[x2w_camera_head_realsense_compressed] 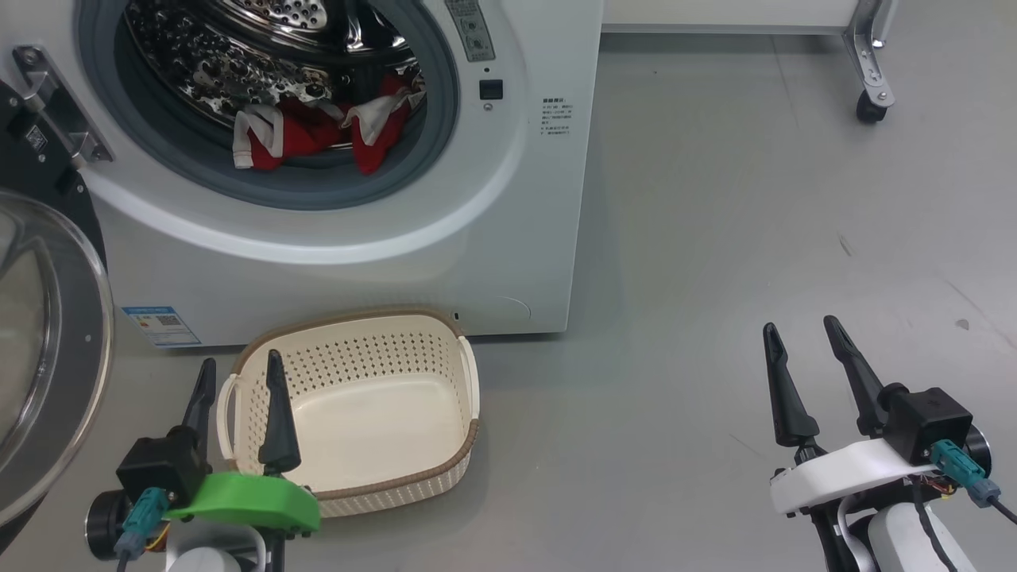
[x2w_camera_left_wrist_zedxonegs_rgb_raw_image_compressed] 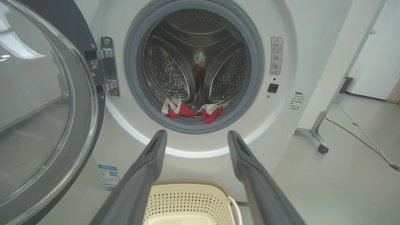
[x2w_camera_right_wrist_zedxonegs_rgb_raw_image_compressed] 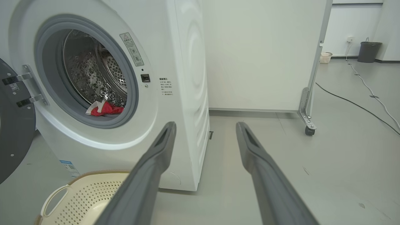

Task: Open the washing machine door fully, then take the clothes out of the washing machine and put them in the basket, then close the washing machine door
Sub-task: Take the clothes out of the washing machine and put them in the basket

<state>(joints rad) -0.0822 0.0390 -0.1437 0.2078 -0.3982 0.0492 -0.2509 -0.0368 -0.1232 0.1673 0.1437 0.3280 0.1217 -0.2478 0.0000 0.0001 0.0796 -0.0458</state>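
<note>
While one white washing machine (x2w_camera_head_realsense_compressed: 445,262) stands with its one round door (x2w_camera_head_realsense_compressed: 87,318) swung wide to the left, one cream basket (x2w_camera_head_realsense_compressed: 357,357) sits on the floor just in front of it. One heap of red-and-white clothes (x2w_camera_head_realsense_compressed: 302,131) lies at the drum's front lip; how many garments cannot be told. Two grippers hover low, each with two dark fingers spread and gripping nothing: the left gripper (x2w_camera_head_realsense_compressed: 241,359) at the basket's left end, the right gripper (x2w_camera_head_realsense_compressed: 799,324) well apart over the floor.
</note>
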